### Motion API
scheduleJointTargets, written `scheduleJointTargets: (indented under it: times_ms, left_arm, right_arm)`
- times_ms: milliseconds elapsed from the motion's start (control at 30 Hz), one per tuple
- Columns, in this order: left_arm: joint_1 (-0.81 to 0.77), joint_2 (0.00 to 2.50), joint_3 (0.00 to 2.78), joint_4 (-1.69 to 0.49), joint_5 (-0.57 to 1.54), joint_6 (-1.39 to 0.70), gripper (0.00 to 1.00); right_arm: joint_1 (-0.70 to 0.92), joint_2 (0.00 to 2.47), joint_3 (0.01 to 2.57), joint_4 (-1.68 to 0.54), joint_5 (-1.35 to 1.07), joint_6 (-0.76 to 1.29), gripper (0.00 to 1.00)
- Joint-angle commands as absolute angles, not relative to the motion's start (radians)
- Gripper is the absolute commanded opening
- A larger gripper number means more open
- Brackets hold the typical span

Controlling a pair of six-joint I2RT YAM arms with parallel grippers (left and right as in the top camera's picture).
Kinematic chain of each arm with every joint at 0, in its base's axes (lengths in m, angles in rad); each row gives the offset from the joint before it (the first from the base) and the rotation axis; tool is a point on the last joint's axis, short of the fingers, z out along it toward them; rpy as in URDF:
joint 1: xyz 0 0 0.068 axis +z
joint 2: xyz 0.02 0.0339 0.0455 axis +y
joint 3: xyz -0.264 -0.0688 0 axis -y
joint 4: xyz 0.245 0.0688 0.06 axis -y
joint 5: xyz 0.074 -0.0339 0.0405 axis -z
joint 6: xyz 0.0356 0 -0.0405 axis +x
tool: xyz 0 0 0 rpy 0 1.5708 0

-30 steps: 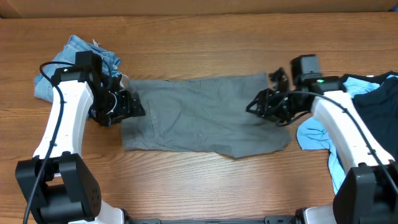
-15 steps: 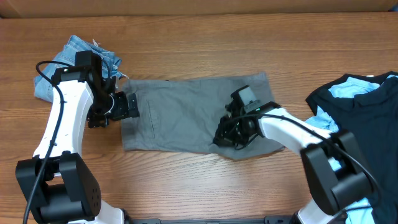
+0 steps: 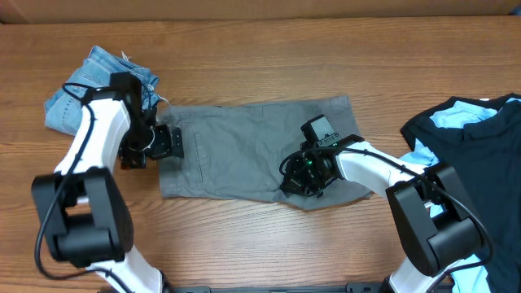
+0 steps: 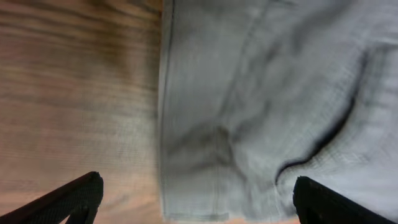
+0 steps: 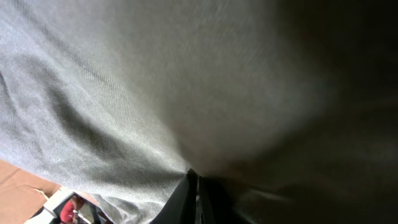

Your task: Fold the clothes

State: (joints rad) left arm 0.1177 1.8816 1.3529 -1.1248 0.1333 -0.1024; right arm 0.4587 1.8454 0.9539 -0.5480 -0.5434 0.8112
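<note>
Grey shorts (image 3: 236, 150) lie flat across the middle of the wooden table. My left gripper (image 3: 167, 143) is open at their left edge; in the left wrist view its fingertips (image 4: 196, 202) straddle the shorts' hemmed corner (image 4: 205, 186) without touching it. My right gripper (image 3: 298, 179) sits low on the shorts near their lower middle. In the right wrist view its jaws (image 5: 196, 186) are shut on a fold of the grey cloth (image 5: 124, 93), which drapes over the fingers and fills the view.
A crumpled blue denim garment (image 3: 98, 81) lies at the back left, behind my left arm. A dark navy shirt (image 3: 480, 146) over a light blue garment (image 3: 452, 116) lies at the right edge. Bare wood (image 4: 74, 93) shows left of the shorts.
My right gripper moved from the shorts' right end leftward to their lower middle and has stayed there for the last half second. My left gripper shifted only slightly.
</note>
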Motion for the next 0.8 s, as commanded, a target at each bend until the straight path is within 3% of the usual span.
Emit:
scheduleJointTargets:
  times_ms: [0, 167, 467, 533, 700, 767]
  left_arm:
    - [0.112, 1.954, 1.344, -1.105, 0.127, -0.112, 1.00]
    - [0.112, 2.000, 1.344, -1.064, 0.147, -0.064, 0.99]
    - [0.104, 2.082, 1.343, -1.022, 0.349, 0.132, 0.69]
    - [0.101, 2.107, 1.343, -1.022, 0.349, 0.136, 0.59]
    - [0.101, 2.144, 1.343, -1.033, 0.348, 0.136, 0.07]
    - [0.105, 2.140, 1.348, -1.049, 0.349, 0.135, 0.04]
  right_arm:
    - [0.461, 1.861, 0.947, -0.555, -0.480, 0.826, 0.08]
    - [0.461, 1.861, 0.947, -0.558, -0.480, 0.823, 0.08]
    - [0.461, 1.861, 0.947, -0.558, -0.479, 0.822, 0.08]
    - [0.461, 1.861, 0.947, -0.558, -0.480, 0.818, 0.08]
    - [0.461, 1.861, 0.947, -0.558, -0.484, 0.818, 0.08]
    - [0.461, 1.861, 0.948, -0.558, -0.492, 0.815, 0.06]
